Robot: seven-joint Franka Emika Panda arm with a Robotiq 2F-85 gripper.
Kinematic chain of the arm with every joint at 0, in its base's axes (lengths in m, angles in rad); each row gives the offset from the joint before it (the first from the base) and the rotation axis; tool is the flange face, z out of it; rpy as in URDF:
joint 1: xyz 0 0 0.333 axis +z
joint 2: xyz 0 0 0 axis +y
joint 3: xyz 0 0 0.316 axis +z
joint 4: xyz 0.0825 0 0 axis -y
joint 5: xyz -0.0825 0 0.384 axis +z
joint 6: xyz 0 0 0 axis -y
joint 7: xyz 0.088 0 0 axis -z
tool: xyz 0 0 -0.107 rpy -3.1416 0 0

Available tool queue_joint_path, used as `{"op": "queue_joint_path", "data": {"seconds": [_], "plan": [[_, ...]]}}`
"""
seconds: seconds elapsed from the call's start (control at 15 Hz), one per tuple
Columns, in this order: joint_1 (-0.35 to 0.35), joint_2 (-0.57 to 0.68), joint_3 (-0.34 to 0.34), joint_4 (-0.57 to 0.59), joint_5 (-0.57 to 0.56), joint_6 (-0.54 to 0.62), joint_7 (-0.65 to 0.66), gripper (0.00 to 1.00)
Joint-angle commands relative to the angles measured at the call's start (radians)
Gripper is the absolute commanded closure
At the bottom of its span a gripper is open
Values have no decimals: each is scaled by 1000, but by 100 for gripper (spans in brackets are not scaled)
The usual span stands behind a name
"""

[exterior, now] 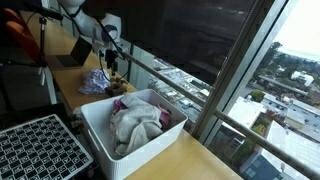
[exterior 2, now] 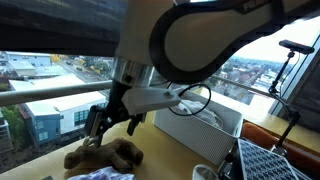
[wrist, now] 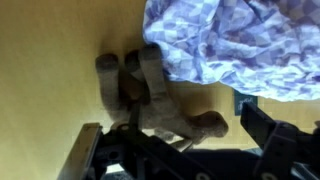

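Note:
A brown plush toy [wrist: 150,95] lies on the wooden table top, its legs spread, and it touches a purple-and-white checked cloth [wrist: 230,40]. In the wrist view my gripper [wrist: 175,142] is open. Both fingers are still above the toy, and neither presses on it. In both exterior views the gripper [exterior 2: 100,124] [exterior: 112,64] hangs just above the toy [exterior 2: 106,154] [exterior: 119,88]. The checked cloth [exterior: 95,82] is beside it.
A white bin [exterior: 97,130] full of pale laundry stands near the window rail, seen also as the bin [exterior 2: 170,128]. A black-and-white checkered board [exterior: 40,150] sits next to the bin. A laptop [exterior: 70,55] is at the far end of the table.

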Motion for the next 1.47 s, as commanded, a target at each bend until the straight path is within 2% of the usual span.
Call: {"op": "queue_joint_path", "data": {"seconds": [0.0, 0.2, 0.27, 0.47, 0.67, 0.73, 0.93, 1.13, 1.4], "plan": [[51, 202, 8, 240, 88, -85, -64, 0], [102, 319, 5, 384, 133, -160, -53, 0], [102, 360, 27, 439, 120, -193, -33, 0], [139, 460, 36, 587, 123, -300, -12, 0], [149, 534, 34, 677, 121, -364, 0, 0], [155, 538, 5, 667, 151, -361, -9, 21], [144, 580, -9, 696, 173, -365, 6, 44], [123, 579, 6, 678, 164, -344, 35, 66], [113, 531, 11, 635, 162, -327, 63, 96]]}}
